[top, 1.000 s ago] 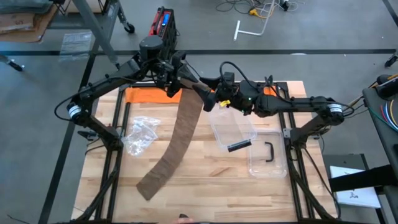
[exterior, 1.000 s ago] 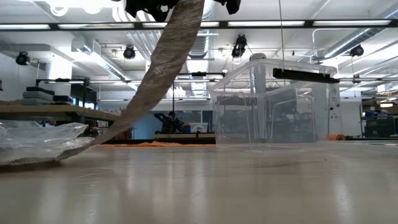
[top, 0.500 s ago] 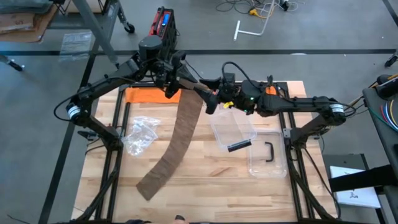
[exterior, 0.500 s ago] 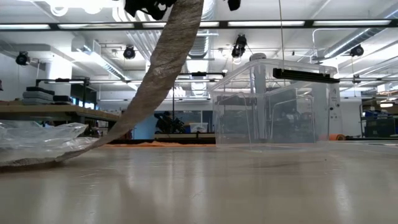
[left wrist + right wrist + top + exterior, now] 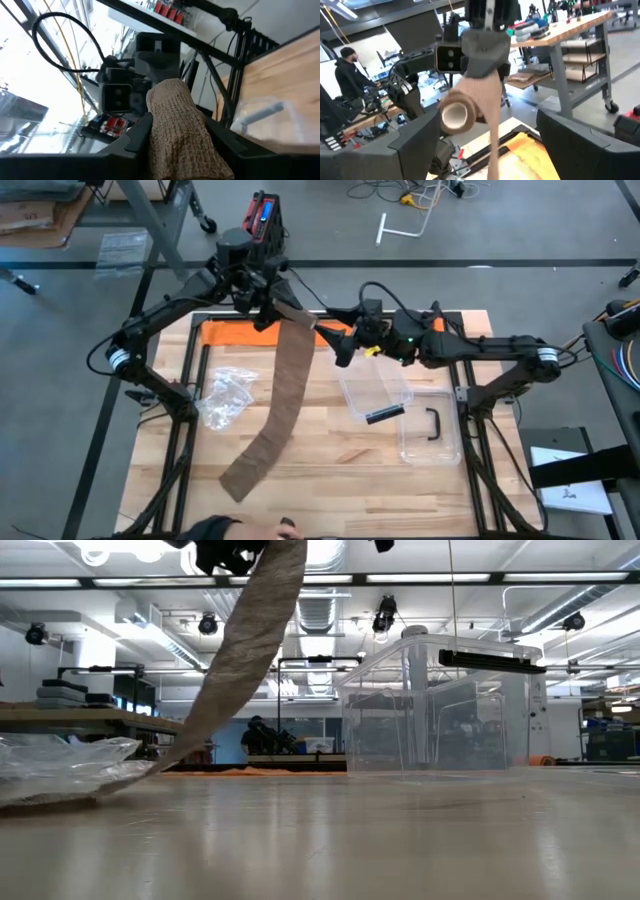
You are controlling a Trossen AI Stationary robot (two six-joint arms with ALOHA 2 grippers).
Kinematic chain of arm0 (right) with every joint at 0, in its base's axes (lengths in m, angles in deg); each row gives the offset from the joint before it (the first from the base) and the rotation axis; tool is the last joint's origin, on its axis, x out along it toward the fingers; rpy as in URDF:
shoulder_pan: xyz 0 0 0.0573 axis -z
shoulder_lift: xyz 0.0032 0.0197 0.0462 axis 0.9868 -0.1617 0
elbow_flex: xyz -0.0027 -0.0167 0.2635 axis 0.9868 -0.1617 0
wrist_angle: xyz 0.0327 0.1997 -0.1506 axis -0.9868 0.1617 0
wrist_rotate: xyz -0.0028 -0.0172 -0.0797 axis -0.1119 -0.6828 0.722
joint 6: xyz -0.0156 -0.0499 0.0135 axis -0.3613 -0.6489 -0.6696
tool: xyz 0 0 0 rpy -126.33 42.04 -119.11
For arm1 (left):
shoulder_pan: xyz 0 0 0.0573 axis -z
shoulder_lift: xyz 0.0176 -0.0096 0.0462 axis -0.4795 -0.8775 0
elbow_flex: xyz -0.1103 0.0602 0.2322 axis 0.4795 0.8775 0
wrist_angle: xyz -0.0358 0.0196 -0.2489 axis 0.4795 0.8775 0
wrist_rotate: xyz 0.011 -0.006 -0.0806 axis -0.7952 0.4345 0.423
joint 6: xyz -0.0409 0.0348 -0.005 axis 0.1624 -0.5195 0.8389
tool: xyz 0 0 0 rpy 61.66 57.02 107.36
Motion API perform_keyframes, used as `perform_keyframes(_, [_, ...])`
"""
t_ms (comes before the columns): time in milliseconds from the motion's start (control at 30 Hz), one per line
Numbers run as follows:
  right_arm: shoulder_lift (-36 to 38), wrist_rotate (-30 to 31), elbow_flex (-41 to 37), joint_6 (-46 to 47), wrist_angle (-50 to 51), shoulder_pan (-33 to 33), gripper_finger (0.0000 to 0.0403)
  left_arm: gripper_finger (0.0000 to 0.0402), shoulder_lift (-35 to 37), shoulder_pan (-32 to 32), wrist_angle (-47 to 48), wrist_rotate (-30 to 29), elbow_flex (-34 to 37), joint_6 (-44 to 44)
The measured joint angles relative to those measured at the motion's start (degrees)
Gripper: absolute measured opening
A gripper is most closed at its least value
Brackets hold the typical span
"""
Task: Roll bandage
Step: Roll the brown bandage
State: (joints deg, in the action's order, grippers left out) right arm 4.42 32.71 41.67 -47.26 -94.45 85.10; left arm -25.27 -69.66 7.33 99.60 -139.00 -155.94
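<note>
Bandage (image 5: 281,390): small rolled core forming at the raised end; most of the strip hanging down, trailing unrolled across the table (image 5: 340,470). Left gripper (image 5: 262,310) clamping that roll; right gripper (image 5: 338,350) waiting alongside, fingers spread, empty.

You're looking at two dark arms, matte black links, tubular segments. Left arm (image 5: 165,315): white band with coloured marks at elbow joint, round black joint near wrist. Right arm (image 5: 480,350): same white band near elbow, black cable looping over wrist, yellow and green spots on wrist housing. Left gripper (image 5: 262,305): dark, blocky; in right wrist view you see grey camera block with lens on its wrist. Right gripper (image 5: 340,345): broad flat black fingers (image 5: 415,142).
</note>
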Motion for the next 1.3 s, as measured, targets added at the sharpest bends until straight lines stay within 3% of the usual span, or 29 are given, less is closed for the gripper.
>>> perform_keyframes(300, [-0.87,2.38,0.0,1.12,-5.61,0.13,0.0328,0.0121,-0.09,-2.02,4.62,-0.31,0.53,-7.27])
perform_keyframes(500, [-6.73,2.87,0.54,3.1,-9.8,0.29,0.033,0.0121,-0.09,-2.04,8.82,-4.24,0.55,-13.9])
perform_keyframes(833, [-13.25,3.1,8.65,-0.48,-6.71,0.52,0.0328,0.012,-0.06,-1.8,12.71,-4.44,0.56,-19.19])
perform_keyframes(1000, [-12.27,9.05,11.21,-3.3,2.18,0.48,0.0322,0.012,0.22,-1.73,12.47,-4.42,0.57,-20.12])
perform_keyframes(1300, [-12.22,6.04,11.3,-0.78,2.11,0.63,0.0318,0.012,0.55,-1.43,12.31,-4.41,0.22,-24.62])
